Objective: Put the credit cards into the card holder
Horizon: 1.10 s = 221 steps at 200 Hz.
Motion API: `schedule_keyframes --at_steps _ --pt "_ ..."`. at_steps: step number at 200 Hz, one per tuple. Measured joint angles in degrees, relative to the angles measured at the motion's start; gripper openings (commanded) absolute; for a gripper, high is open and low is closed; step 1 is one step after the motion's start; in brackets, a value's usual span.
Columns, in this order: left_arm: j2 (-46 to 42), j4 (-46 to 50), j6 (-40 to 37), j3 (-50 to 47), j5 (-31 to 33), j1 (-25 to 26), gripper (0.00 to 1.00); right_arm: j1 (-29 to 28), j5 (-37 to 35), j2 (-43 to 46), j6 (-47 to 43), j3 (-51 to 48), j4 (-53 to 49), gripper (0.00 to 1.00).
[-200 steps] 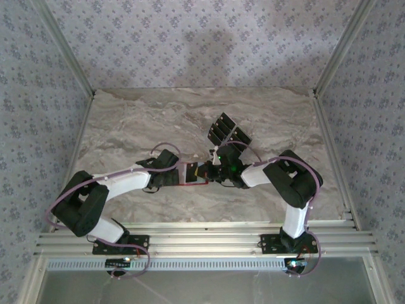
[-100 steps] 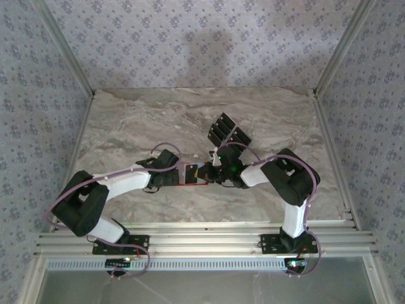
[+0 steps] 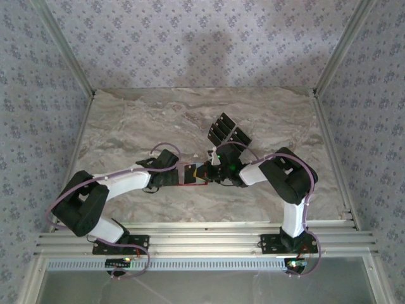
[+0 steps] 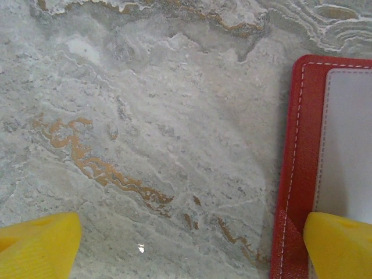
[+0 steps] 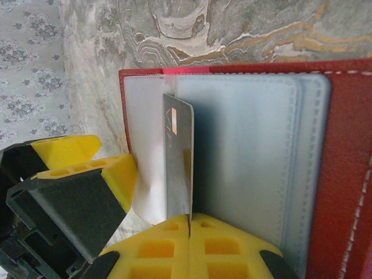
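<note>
The card holder point(image 5: 343, 174), a red wallet, lies open on the marble with its pale pockets point(image 5: 244, 151) facing up. My right gripper point(image 5: 190, 220) is shut on one credit card point(image 5: 177, 157), held on edge with its far end against the pockets near the wallet's left side. From above, the right gripper point(image 3: 207, 172) and the held card point(image 3: 189, 172) are over the wallet point(image 3: 193, 183). My left gripper point(image 4: 189, 250) is open, one yellow fingertip point(image 4: 340, 244) resting on the wallet's edge point(image 4: 299, 145), the other point(image 4: 35, 244) over bare marble. Several more black credit cards point(image 3: 224, 130) lie fanned out behind.
The marble table point(image 3: 126, 126) is walled by patterned panels at the back and both sides. A metal rail point(image 3: 202, 237) runs along the near edge by the arm bases. Both arms meet at the middle of the table.
My right gripper has shifted a little to the left over the wallet, carrying the card with it. The left arm has held still.
</note>
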<state>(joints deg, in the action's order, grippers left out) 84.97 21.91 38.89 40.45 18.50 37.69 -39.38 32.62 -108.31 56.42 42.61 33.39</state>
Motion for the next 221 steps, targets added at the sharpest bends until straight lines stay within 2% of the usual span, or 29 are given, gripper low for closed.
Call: schedule_keyframes --at_steps 221 --pt "0.7 2.01 2.6 1.05 1.07 0.37 0.98 1.16 1.7 -1.75 1.25 0.04 3.32 0.0"
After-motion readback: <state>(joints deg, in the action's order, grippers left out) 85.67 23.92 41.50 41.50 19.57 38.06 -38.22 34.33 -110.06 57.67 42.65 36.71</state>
